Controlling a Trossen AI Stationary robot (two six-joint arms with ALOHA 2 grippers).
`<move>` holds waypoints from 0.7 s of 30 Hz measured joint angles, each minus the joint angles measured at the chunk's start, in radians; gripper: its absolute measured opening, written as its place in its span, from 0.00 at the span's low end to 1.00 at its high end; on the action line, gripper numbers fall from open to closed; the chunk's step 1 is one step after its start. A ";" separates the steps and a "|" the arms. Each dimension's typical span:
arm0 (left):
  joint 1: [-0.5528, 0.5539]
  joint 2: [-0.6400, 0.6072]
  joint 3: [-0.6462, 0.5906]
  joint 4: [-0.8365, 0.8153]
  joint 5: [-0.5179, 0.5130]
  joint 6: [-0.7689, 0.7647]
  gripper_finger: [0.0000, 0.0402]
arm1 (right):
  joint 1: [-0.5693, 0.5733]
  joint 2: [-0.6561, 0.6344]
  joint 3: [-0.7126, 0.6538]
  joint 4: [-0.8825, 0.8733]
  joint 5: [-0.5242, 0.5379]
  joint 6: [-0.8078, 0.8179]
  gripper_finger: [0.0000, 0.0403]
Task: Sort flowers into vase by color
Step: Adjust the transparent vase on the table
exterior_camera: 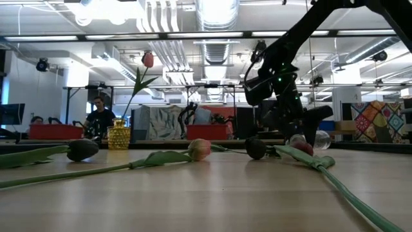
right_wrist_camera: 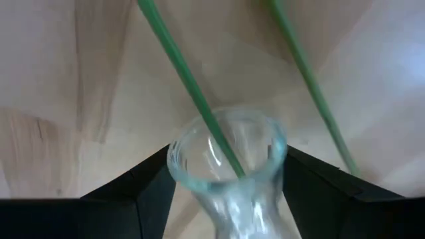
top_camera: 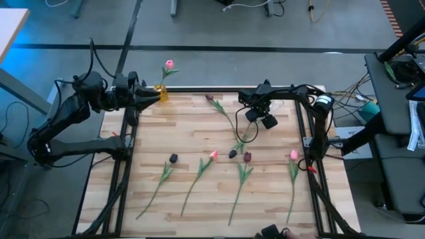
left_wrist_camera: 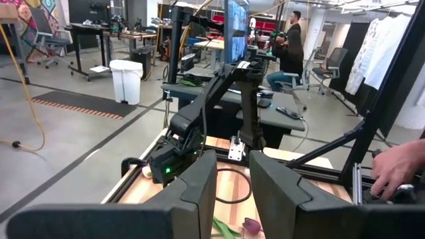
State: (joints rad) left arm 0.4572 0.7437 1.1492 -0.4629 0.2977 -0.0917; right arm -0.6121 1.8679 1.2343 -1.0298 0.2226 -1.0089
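Several tulips lie on the wooden table (top_camera: 199, 126), heads toward the far edge: pink ones (top_camera: 214, 155) (top_camera: 293, 155) and dark maroon ones (top_camera: 247, 157) (top_camera: 174, 158) (top_camera: 209, 97). One pink tulip (top_camera: 169, 64) stands in a yellow vase (top_camera: 159, 93) at the far left corner. My left gripper (left_wrist_camera: 232, 199) hovers level beside that vase, open and with nothing between its fingers. My right gripper (right_wrist_camera: 226, 166) points down over the table's far right part, open. Its fingers flank a clear glass vase (right_wrist_camera: 226, 153) that sits low at table level (exterior_camera: 315, 139) with one green stem across its mouth and another beside it. My right gripper comes at the clear vase from above, with one fingertip (right_wrist_camera: 156, 179) on each side of its round rim (right_wrist_camera: 199, 129). The glass runs back between the fingers. I cannot tell whether the fingers touch it.
Black frame rails (top_camera: 126, 166) run along the table's left and right sides. A person's hand (left_wrist_camera: 398, 169) rests at the frame on the near side. A small black device (top_camera: 272, 231) sits at the near edge. The near part of the table holds the tulips' stems.
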 joint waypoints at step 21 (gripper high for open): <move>0.000 0.001 0.000 0.011 0.000 -0.022 0.19 | -0.008 -0.080 0.054 0.086 -0.257 0.375 0.45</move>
State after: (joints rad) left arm 0.4572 0.7444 1.1492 -0.4515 0.2974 -0.1140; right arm -0.6205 1.7881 1.2881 -0.9441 -0.0347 -0.6336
